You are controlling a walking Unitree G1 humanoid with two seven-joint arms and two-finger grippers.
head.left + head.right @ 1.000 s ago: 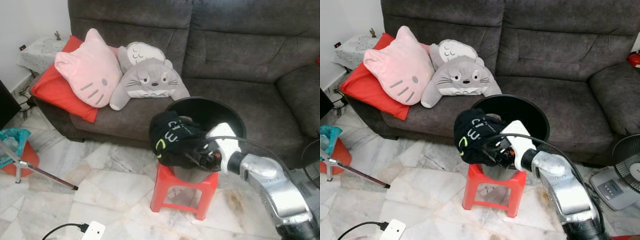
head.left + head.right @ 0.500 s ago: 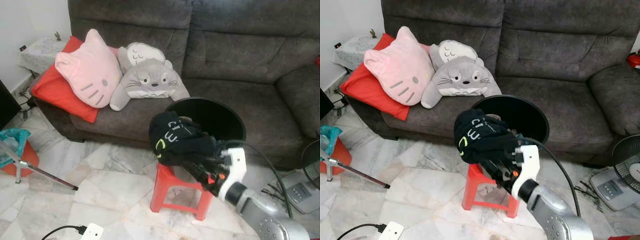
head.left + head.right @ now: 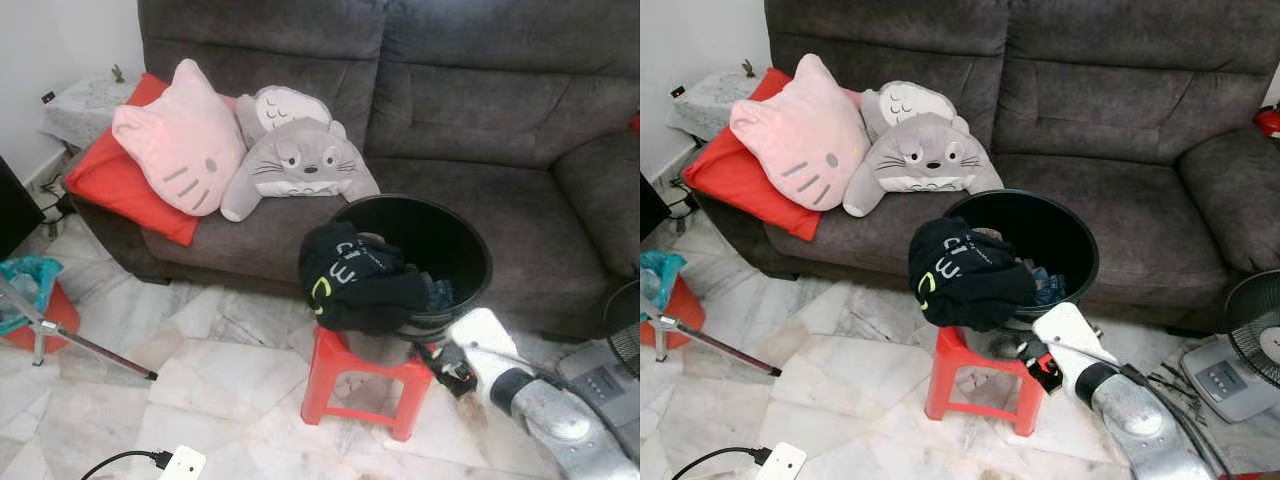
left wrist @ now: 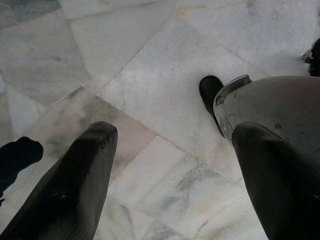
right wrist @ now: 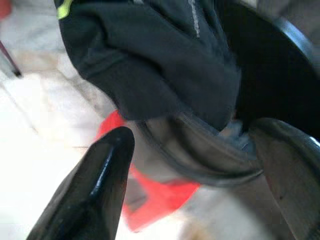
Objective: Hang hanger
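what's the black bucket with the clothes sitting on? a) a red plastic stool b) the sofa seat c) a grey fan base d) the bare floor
a: the black bucket, with a dark garment draped over its rim, stands on a red plastic stool on the marble floor in front of the sofa.

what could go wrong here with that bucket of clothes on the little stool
Tipping: the black bucket sits on a small red stool, wider than the seat, so a nudge from the right gripper close beside it might topple it.

Snagging: the black garment hangs over the bucket's rim toward that open gripper; a finger catching the cloth could drag the load off.

Left gripper hangs idle over the marble floor.
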